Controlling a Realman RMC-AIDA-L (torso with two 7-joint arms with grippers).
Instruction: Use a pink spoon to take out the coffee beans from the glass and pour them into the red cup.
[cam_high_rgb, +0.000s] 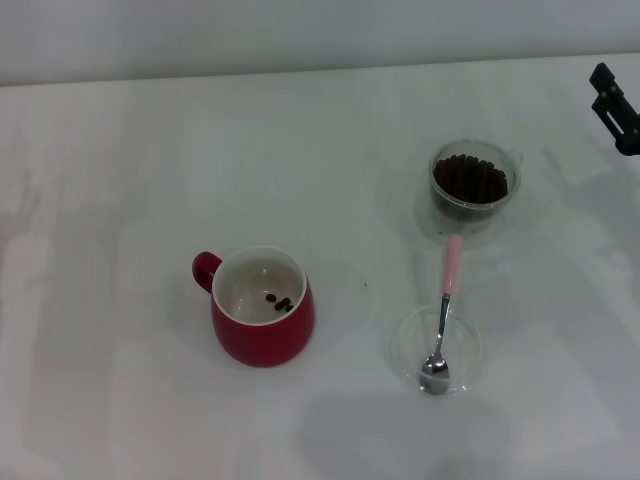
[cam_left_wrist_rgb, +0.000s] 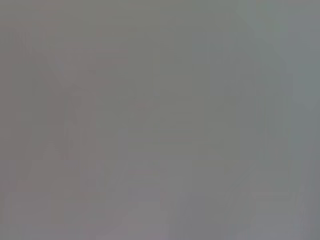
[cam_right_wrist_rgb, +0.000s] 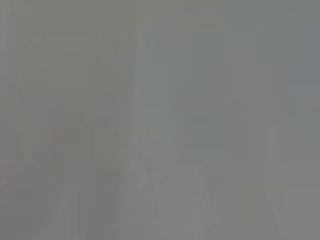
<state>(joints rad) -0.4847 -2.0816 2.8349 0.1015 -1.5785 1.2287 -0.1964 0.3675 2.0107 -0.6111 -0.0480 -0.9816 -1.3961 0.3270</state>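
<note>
The spoon (cam_high_rgb: 446, 300) lies unheld, bowl in a dish (cam_high_rgb: 470, 365), handle against the glass (cam_high_rgb: 471, 188). The right gripper (cam_high_rgb: 615, 105), upper right, cannot be judged open or closed; the left is unseen. A careless grasp could tip the glass, spilling beans (cam_high_rgb: 468, 180) short of the cup (cam_high_rgb: 262, 306).

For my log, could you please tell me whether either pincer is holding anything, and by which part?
Nothing is held. The pink spoon lies free, bowl in the clear dish; the right pincer is at the table's far right edge, away from it.

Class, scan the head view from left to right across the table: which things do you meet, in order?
red cup → clear dish with the pink spoon resting in it → glass of coffee beans → right gripper at the far right edge.
</note>
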